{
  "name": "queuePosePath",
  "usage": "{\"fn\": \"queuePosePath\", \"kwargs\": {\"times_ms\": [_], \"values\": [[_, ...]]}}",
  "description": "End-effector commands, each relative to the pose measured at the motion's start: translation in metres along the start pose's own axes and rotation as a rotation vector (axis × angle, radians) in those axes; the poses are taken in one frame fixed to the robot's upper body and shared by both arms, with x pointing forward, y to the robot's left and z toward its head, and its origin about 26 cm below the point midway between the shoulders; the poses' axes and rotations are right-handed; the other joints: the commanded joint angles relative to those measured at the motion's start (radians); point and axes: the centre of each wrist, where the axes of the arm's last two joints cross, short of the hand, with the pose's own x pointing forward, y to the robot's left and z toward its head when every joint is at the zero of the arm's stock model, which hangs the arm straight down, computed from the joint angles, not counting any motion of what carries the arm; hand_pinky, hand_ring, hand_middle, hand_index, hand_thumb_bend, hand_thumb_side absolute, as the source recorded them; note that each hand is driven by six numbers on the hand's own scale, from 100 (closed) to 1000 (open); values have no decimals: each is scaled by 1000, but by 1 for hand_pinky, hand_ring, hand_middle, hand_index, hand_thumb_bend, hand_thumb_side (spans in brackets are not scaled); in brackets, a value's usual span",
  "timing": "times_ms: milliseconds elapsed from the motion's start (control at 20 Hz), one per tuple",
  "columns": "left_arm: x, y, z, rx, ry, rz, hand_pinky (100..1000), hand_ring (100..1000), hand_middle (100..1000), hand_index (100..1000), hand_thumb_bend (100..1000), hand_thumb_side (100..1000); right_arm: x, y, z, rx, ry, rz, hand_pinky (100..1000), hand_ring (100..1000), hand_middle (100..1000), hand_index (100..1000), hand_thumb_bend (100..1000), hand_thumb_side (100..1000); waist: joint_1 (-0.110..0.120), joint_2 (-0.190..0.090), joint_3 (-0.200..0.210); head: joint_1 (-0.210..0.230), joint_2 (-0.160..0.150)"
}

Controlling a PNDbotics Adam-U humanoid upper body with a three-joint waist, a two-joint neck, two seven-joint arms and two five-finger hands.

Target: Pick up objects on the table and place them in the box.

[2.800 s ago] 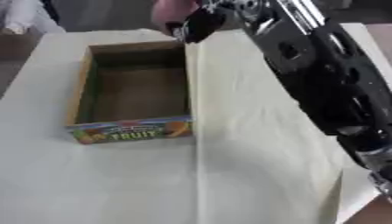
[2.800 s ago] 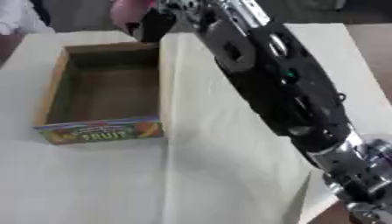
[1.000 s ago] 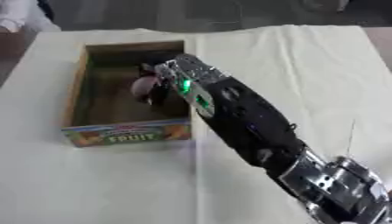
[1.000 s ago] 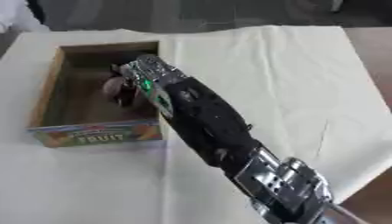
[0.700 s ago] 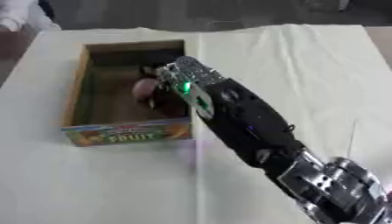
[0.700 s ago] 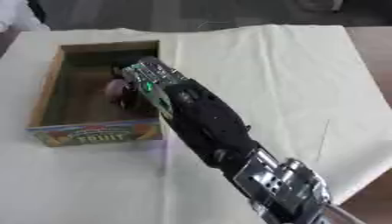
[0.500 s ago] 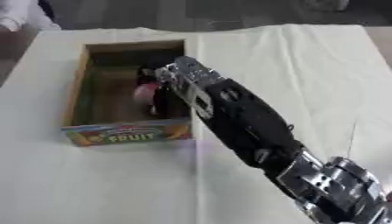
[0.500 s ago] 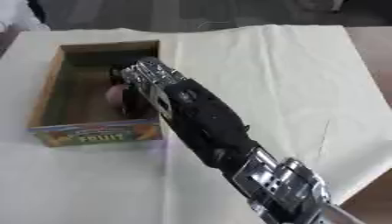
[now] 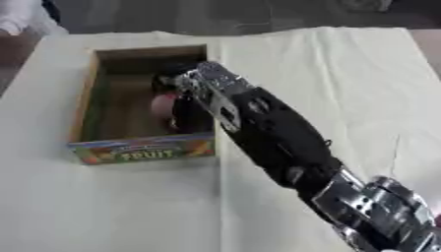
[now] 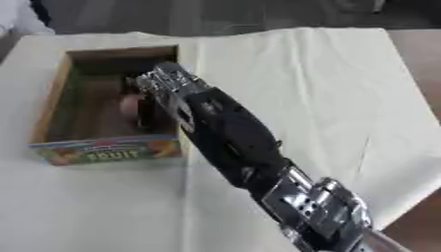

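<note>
The word "FRUIT" can be read in big yellow letters on the front wall of the cardboard box. That wall is bright, with colourful pictures on it. It sits just below the right hand, which reaches down into the box. A line of smaller words above "FRUIT" is too blurry to read.

My right hand: fingers reach down into the open cardboard fruit box, too blurred to tell whether they are curled or straight.
Small pinkish rounded object: partly covered by my hand (kind unclear; I cannot tell if I touch it).
Box's right wall: hidden behind my forearm.
My right arm: cut off at the lower right corner.
</note>
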Motion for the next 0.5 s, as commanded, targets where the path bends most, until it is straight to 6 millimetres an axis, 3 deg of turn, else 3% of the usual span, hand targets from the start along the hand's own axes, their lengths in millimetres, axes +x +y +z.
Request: {"fn": "queuePosePath", "kwargs": {"times_ms": [50,300,500], "values": [[6,1,-3,-3,-24,3,736,596,609,815,100,615,2,-36,23,-120,-34,-15,787,860,784,887,389,100,5,-26,-2,7,6],[6,3,-3,3,-23,-4,736,597,609,815,100,615,-5,-66,64,-262,-67,-32,782,853,776,884,400,101,6,-29,-11,19,7],[6,3,-2,7,-24,-7,736,597,609,815,100,614,-12,-81,102,-359,-97,-41,776,845,766,879,411,155,10,-32,-17,28,6]]}}
